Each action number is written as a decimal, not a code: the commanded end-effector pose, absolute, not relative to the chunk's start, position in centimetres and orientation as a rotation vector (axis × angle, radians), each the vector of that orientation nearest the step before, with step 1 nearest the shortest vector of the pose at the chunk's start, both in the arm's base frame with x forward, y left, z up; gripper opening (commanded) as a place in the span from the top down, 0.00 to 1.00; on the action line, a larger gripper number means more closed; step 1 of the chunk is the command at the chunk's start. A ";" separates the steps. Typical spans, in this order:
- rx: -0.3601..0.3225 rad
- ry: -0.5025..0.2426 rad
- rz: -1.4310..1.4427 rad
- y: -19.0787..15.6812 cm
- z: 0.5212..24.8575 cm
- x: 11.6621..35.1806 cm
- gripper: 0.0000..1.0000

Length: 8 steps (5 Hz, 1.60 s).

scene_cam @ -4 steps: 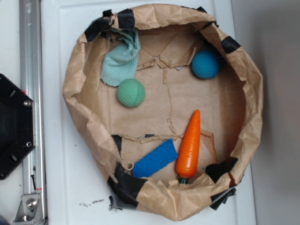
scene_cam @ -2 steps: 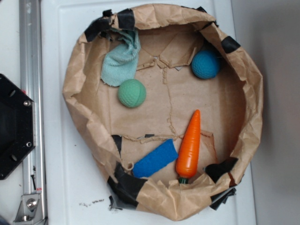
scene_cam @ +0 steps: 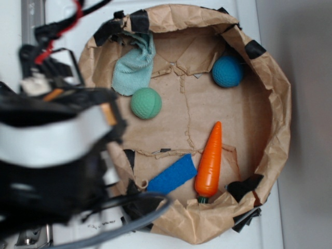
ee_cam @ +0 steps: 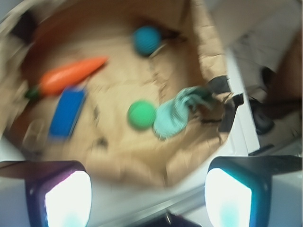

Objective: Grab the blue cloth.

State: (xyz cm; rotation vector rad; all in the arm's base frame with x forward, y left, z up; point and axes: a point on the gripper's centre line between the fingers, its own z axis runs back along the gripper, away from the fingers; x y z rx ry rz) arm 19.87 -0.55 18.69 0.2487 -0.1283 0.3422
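The blue cloth (scene_cam: 134, 67) lies crumpled at the upper left inside a brown paper basin (scene_cam: 277, 98), running up its wall, with a green ball (scene_cam: 146, 102) just below it. In the blurred wrist view the cloth (ee_cam: 177, 116) sits right of the green ball (ee_cam: 141, 114). My gripper (ee_cam: 147, 191) is open, its two fingers (ee_cam: 66, 198) wide apart with nothing between them, held over the basin's near rim and well short of the cloth. In the exterior view my blurred arm (scene_cam: 52, 145) covers the left side.
Also in the basin are a teal ball (scene_cam: 227, 71), an orange toy carrot (scene_cam: 209, 161) and a flat royal-blue piece (scene_cam: 172, 175). The basin's crumpled walls carry black tape patches (scene_cam: 139, 21). It rests on a white surface (scene_cam: 259, 15).
My arm has swung into the exterior view from the left, now covering the rail and the basin's left rim. The objects inside the basin have not moved.
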 end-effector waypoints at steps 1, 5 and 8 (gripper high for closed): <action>0.307 -0.113 0.852 5.1 12.8 24.0 0.00; 0.413 -0.208 0.915 5.8 9.5 24.8 0.00; 0.407 -0.324 0.883 8.1 8.6 23.5 0.00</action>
